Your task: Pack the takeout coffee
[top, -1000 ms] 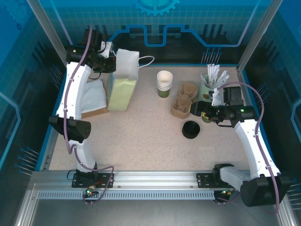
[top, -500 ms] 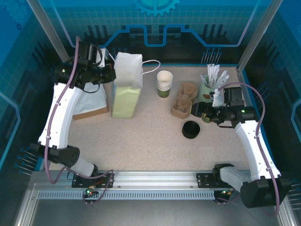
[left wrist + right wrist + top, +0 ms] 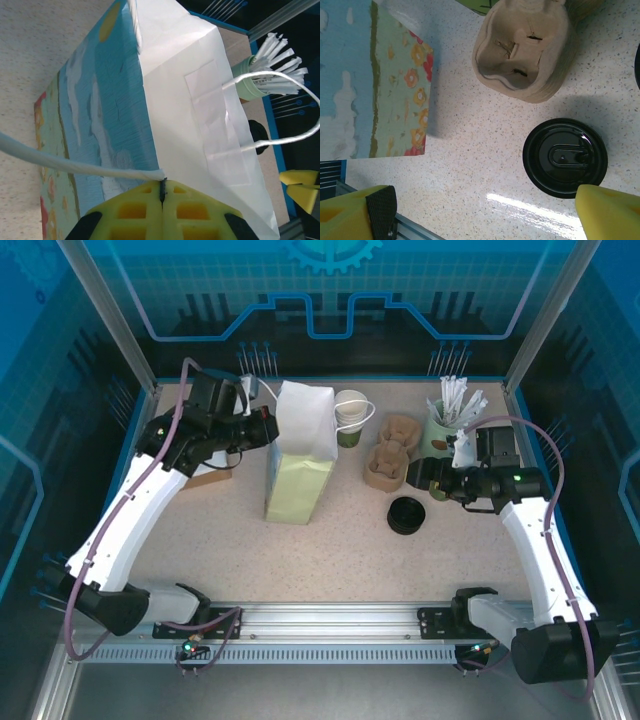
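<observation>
Your left gripper (image 3: 162, 189) is pinching the rope handle (image 3: 75, 166) of the paper bag (image 3: 300, 455), upright just ahead of its tips; the right gripper (image 3: 413, 473), jaws spread, is nearer the cup carrier (image 3: 388, 462) dead ahead and the black lid (image 3: 406, 515) just beside it.

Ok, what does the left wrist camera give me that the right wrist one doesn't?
Left wrist: the left gripper shut on the bag's rope handle, the bag's white side, and the green cup of white sticks beyond it. Right wrist: a clear look down on the black lid and the pulp cup carrier. Both: the paper bag with its printed face, standing on the speckled table.
</observation>
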Robot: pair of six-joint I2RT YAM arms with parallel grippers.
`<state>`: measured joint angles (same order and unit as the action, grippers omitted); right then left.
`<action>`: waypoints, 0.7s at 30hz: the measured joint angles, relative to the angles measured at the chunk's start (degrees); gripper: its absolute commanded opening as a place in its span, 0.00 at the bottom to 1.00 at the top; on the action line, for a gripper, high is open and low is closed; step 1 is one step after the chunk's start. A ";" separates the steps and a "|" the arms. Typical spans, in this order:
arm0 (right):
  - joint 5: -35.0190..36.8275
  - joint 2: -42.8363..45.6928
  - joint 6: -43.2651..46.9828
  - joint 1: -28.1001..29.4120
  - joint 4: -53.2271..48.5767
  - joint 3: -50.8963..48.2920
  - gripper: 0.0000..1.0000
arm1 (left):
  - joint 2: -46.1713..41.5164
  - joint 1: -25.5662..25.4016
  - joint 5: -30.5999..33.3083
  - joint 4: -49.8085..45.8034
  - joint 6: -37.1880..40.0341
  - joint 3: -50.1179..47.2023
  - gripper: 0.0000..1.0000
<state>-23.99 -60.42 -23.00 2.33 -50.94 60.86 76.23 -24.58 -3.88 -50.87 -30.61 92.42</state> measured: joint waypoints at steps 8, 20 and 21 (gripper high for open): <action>0.04 0.00 -0.15 0.00 0.00 -0.61 0.94 | -1.84 -1.53 -1.62 6.38 -4.48 -6.36 0.00; 1.11 -0.02 -0.35 0.00 0.00 -1.01 0.94 | -3.04 -1.75 -2.19 10.93 -8.39 -16.68 0.33; 1.11 -0.07 -0.35 0.00 0.00 -1.01 0.94 | -3.23 -1.77 -2.03 10.88 -8.48 -16.98 0.39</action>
<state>-22.87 -60.49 -23.35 2.33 -50.94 59.86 72.99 -26.35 -5.91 -39.99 -39.09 75.44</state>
